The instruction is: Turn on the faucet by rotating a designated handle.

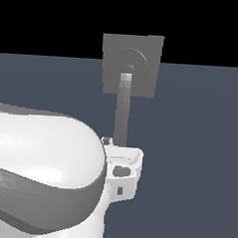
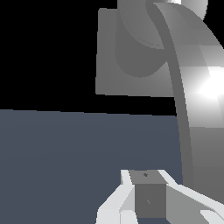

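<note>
The faucet [image 1: 145,55] is a matte grey square plate with a round ringed hub [image 1: 136,57], standing at the far middle of the exterior view. Its handle [image 1: 122,111], a long thin grey bar that is paler at the hub, runs from the hub towards the camera, and its free end disappears behind my white hand [image 1: 124,163]. In the wrist view the handle [image 2: 192,87] looms large and glares close beside my gripper [image 2: 146,177]. The fingers look pressed together with nothing between them. I cannot tell whether they touch the bar.
My glossy white-and-grey arm [image 1: 43,171] fills the lower part of the exterior view's left and hides the ground there. A flat dark blue-grey floor [image 1: 199,146] stretches around the faucet, under a black background.
</note>
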Tool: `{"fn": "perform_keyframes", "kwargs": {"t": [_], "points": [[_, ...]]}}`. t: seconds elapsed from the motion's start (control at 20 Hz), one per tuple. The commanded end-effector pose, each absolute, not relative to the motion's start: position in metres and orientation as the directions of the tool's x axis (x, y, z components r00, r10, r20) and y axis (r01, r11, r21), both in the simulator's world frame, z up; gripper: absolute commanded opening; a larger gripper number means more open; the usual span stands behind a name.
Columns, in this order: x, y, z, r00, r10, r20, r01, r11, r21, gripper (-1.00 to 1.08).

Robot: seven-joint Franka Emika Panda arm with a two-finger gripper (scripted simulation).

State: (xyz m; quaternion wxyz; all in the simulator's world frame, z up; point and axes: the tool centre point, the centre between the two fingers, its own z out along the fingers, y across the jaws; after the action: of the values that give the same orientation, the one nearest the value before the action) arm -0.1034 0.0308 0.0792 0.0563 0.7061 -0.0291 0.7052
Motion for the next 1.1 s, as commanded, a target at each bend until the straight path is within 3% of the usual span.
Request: {"fn": "perform_keyframes", "kwargs": {"t": [0.0, 1.05], "points": [[-0.105, 0.022, 0.08, 0.004, 0.039, 0.999, -0.121, -0.992, 0.039, -1.0], [-0.114, -0.057, 0.089, 0.005, 0.04, 0.999, -0.121, -0.992, 0.04, -1.0]]}}
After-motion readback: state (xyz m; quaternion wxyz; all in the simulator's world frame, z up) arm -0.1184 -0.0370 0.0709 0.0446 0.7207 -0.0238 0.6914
